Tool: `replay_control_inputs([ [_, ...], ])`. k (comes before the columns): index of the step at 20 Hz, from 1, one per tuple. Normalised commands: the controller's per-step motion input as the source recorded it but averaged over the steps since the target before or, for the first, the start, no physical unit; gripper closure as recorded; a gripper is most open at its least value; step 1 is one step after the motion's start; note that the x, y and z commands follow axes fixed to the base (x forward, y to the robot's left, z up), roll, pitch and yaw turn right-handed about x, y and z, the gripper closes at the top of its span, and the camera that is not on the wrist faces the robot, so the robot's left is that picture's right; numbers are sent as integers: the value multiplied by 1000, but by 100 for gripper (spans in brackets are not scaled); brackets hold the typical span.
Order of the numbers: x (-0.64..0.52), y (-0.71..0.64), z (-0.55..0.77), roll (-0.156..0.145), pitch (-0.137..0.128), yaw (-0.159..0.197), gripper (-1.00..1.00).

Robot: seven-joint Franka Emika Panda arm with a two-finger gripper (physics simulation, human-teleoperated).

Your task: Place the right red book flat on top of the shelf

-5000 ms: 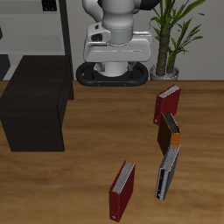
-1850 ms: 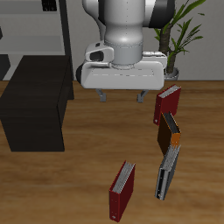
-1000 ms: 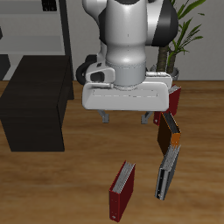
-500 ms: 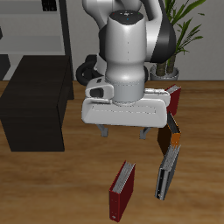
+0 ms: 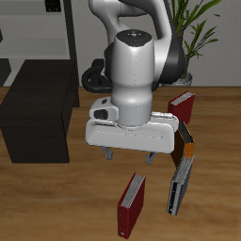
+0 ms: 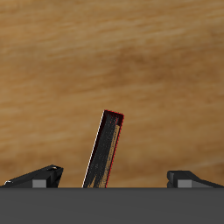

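The right red book (image 5: 131, 205) stands upright on its edge on the wooden table near the front edge, thin and dark red with pale page edges. In the wrist view the same book (image 6: 105, 150) shows edge-on, rising between the two fingertips. My gripper (image 5: 132, 155) hangs open just above and slightly behind the book, with nothing between its fingers (image 6: 37, 177). The shelf (image 5: 38, 113), a low matte black box with a flat top, sits farther back at the table's side, well apart from the gripper.
A second dark red book (image 5: 181, 105) stands farther back. A brown book with an orange spine (image 5: 183, 141) and a grey book (image 5: 181, 185) stand in a row in front of it. A potted plant (image 5: 186, 38) and light-grey shelving (image 5: 38, 28) are at the back.
The arm has swung forward and down from near its base. The open gripper now hangs over the front red book. No book has moved.
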Motion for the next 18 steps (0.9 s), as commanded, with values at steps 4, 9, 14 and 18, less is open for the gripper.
replay_control_inputs([
  [4,102,-43,-271,-8,29,-38,-100],
  [9,98,-33,-349,0,30,-35,-100],
  [14,52,-11,-232,-1,17,-8,-100],
  [18,102,-1,-373,-2,47,-6,-100],
])
